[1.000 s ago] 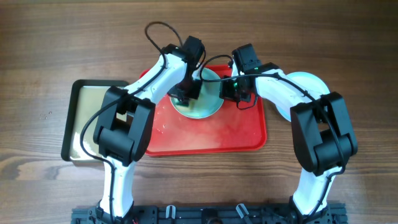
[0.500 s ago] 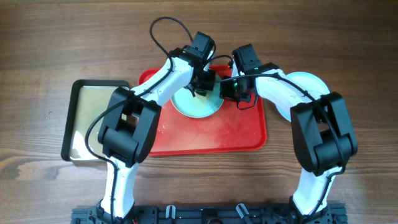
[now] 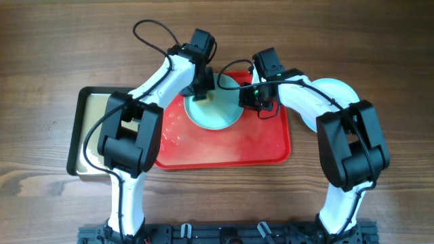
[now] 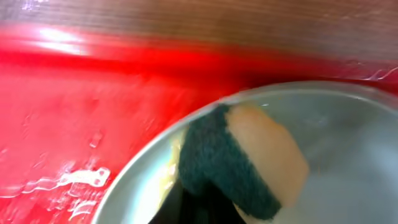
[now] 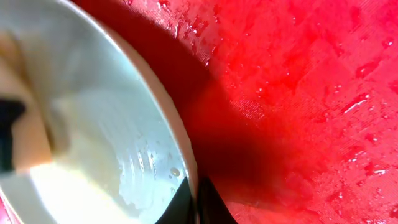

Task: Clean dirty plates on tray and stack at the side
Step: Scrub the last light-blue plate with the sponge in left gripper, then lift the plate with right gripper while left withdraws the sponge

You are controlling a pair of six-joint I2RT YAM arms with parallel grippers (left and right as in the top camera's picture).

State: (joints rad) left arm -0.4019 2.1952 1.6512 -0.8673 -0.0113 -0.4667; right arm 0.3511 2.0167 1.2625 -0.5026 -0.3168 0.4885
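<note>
A pale blue plate (image 3: 215,112) lies at the back of the red tray (image 3: 230,146). My left gripper (image 3: 201,91) is shut on a green and beige sponge (image 4: 249,163), which it presses on the plate's (image 4: 339,146) back left part near the rim. My right gripper (image 3: 253,99) is shut on the plate's right rim, with one finger on each side of the rim (image 5: 195,200). The plate (image 5: 87,118) looks wet, with a yellowish smear. The sponge (image 5: 23,140) shows at the left edge of the right wrist view. Another pale blue plate (image 3: 337,87) lies on the table to the right, partly under my right arm.
A smaller black-rimmed tray (image 3: 76,135) with a beige inside stands left of the red tray. The red tray's floor (image 5: 305,93) is wet with drops. Its back rim (image 4: 93,50) borders the wooden table (image 3: 61,54). Cables loop above the left wrist.
My left gripper swept the sponge to the right over the plate and then back to the left rear. The right gripper and the plate have stayed in place.
</note>
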